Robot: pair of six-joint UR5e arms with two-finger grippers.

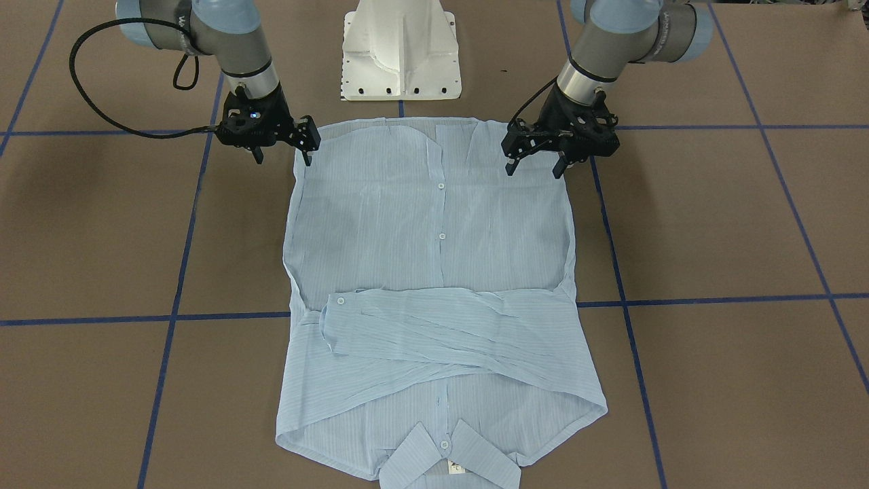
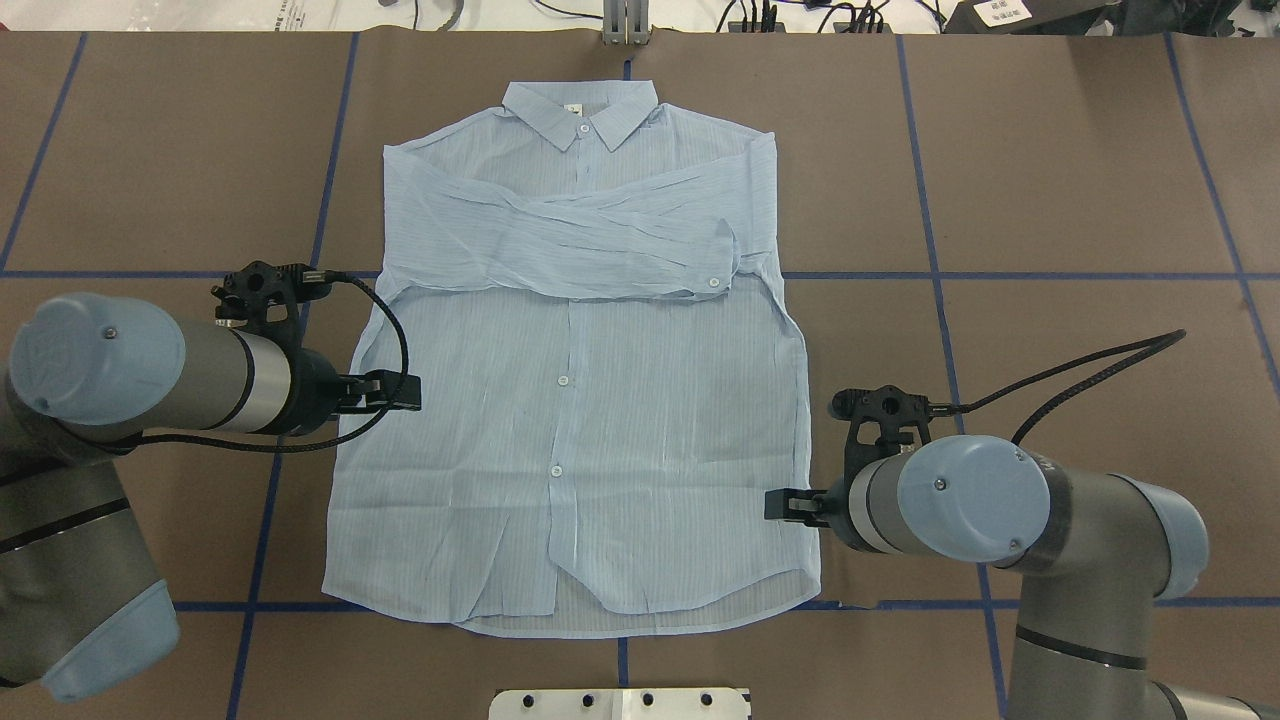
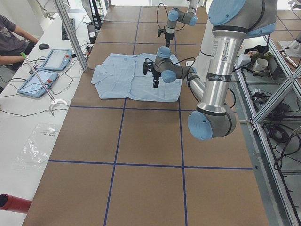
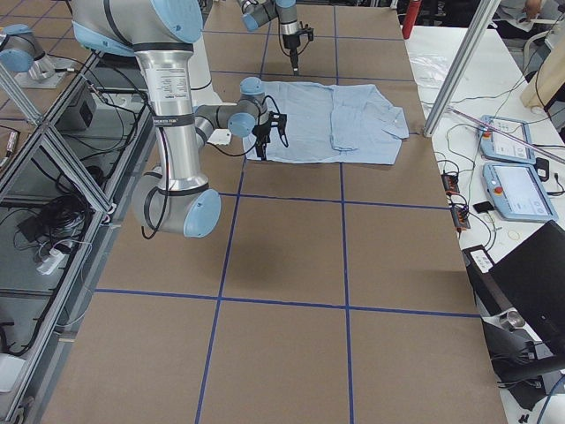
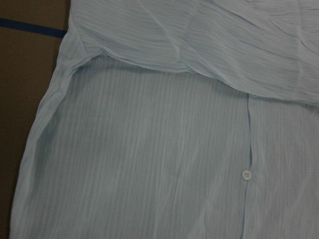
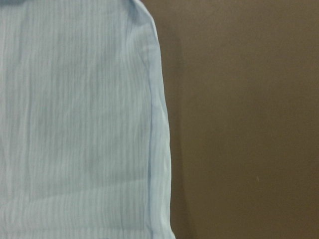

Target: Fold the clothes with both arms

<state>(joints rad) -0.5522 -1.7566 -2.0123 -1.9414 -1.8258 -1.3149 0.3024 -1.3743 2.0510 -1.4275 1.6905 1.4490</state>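
Note:
The light-blue shirt (image 1: 434, 272) (image 2: 570, 420) lies flat on the brown table, front up. Its collar is at the far side from the robot and its hem is near the base. Both sleeves are folded across the chest (image 2: 560, 240). My left gripper (image 1: 535, 167) (image 2: 403, 392) hovers open over the shirt's side edge on my left. My right gripper (image 1: 282, 157) (image 2: 785, 505) hovers open over the opposite side edge, close to the hem. Neither holds cloth. The left wrist view shows the button placket (image 5: 245, 174). The right wrist view shows the shirt's edge (image 6: 159, 149) beside bare table.
The white pedestal base (image 1: 400, 54) stands just behind the hem. Blue tape lines (image 1: 631, 339) divide the brown tabletop into squares. Beyond the collar end, a side bench carries tablets (image 3: 44, 70) with a person's arm (image 3: 14, 42) and a metal post (image 3: 70, 35).

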